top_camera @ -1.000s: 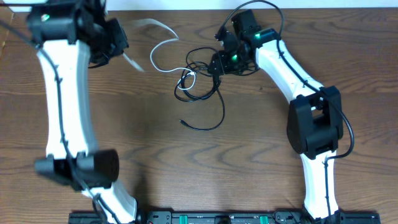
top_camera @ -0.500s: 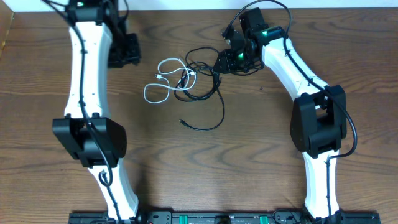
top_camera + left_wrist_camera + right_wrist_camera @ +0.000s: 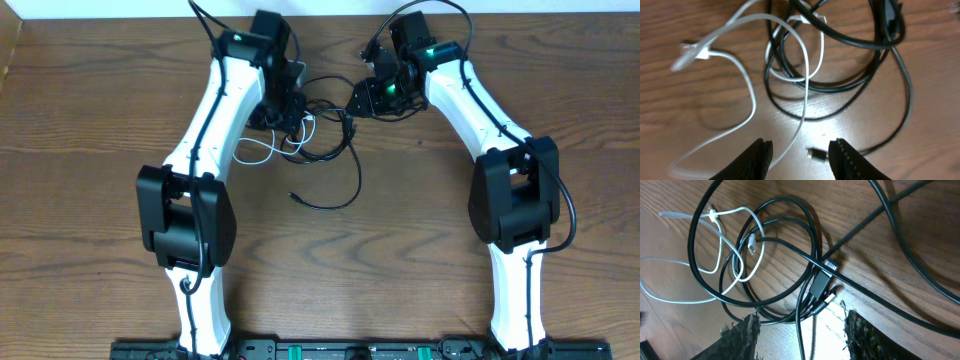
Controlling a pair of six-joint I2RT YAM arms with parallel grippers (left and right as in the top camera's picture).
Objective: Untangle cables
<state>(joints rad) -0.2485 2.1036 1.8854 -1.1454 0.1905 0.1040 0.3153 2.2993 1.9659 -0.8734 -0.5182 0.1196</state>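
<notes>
left gripper (image 3: 801, 159): jaws part open, holding nothing; low over the tangle, with a white cable (image 3: 754, 104) strand and a small black plug (image 3: 816, 154) lying between the tips
right gripper (image 3: 802, 335): jaws apart, nothing clamped; black cable (image 3: 816, 240) strands run between the fingers
white cable: looped through the black coils, left side of tangle
black cable: coiled at far middle of table (image 3: 80, 200), one tail trailing nearer; cable count unclear

We see a white cable (image 3: 753, 100) and a glossy black cable (image 3: 819, 286) on a brown surface (image 3: 100, 200) streaked with darker wood grain. The left arm (image 3: 215, 110) and the right arm (image 3: 460, 100) are white with black joints.
</notes>
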